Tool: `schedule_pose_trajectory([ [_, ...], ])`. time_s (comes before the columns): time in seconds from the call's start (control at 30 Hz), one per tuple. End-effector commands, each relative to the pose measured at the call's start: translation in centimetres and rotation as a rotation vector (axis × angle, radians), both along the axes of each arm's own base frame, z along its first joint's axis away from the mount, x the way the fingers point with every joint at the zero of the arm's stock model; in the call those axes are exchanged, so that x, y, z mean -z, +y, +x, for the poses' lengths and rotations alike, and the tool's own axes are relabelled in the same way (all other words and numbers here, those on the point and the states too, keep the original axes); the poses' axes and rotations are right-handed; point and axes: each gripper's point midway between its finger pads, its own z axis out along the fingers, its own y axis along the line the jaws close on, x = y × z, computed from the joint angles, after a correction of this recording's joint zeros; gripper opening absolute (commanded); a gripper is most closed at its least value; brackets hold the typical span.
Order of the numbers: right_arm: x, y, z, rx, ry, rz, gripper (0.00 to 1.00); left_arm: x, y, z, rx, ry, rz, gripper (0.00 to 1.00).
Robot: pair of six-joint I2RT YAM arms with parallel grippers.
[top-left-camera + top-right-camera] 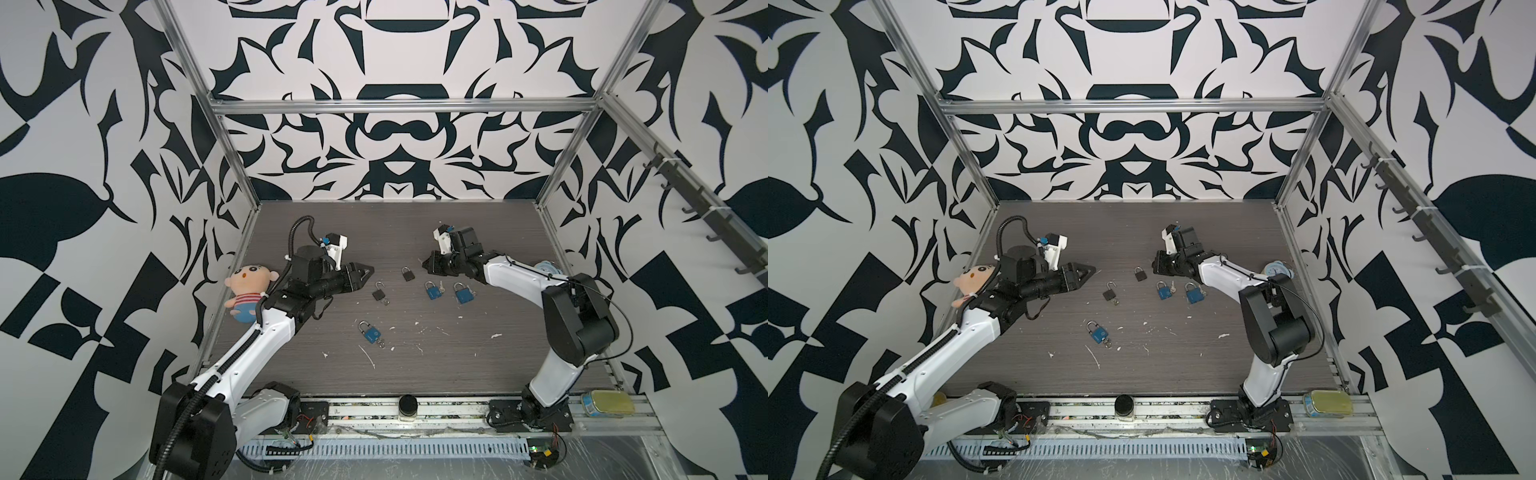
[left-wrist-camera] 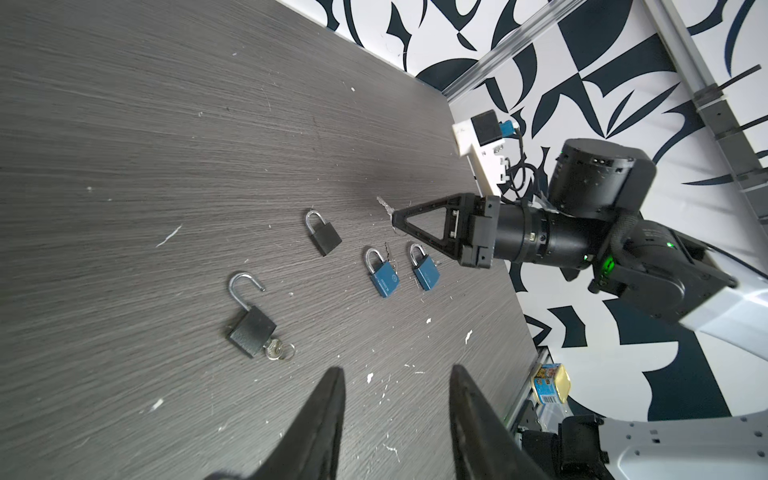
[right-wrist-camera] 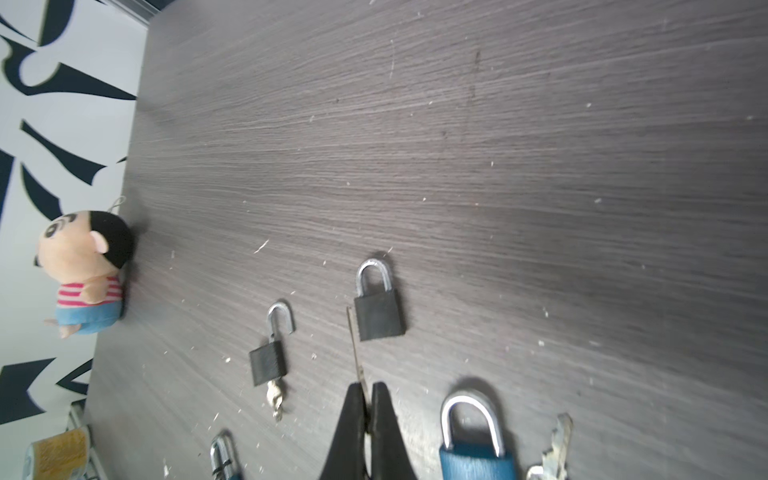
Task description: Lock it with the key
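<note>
Padlocks (image 1: 371, 332) lie scattered on a dark table (image 1: 457, 232). Right gripper (image 3: 368, 399) is pinched tight on a thin key (image 3: 353, 336), whose blade sticks out just beside a shut black lock (image 3: 379, 316). Left gripper (image 2: 397, 370) hangs over the table, jaws partly apart, holding nothing. Nearby lies an open black lock (image 2: 251, 332), shackle swung out, with a second key (image 2: 276, 353) in its base.
</note>
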Motion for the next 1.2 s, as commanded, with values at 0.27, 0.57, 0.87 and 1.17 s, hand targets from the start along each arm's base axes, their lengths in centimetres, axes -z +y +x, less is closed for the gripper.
schedule_pose_trajectory([
  [0.27, 3.1, 1.9, 3.0, 0.012, 0.029, -0.031, 0.0, 0.5, 0.7, 0.1, -0.027, -0.016, 0.042, 0.45],
  [0.57, 4.3, 2.2, 3.4, 0.013, 0.051, -0.036, 0.01, 1.3, 0.6, 0.4, -0.023, -0.004, 0.051, 0.45],
  [0.87, 4.4, 2.2, 3.2, 0.011, 0.058, -0.034, 0.1, 1.4, 0.5, 0.4, -0.02, 0.0, 0.05, 0.45],
  [1.17, 4.4, 2.5, 3.0, 0.005, 0.062, -0.024, 0.15, 1.4, 0.6, 0.3, -0.022, 0.002, 0.052, 0.45],
])
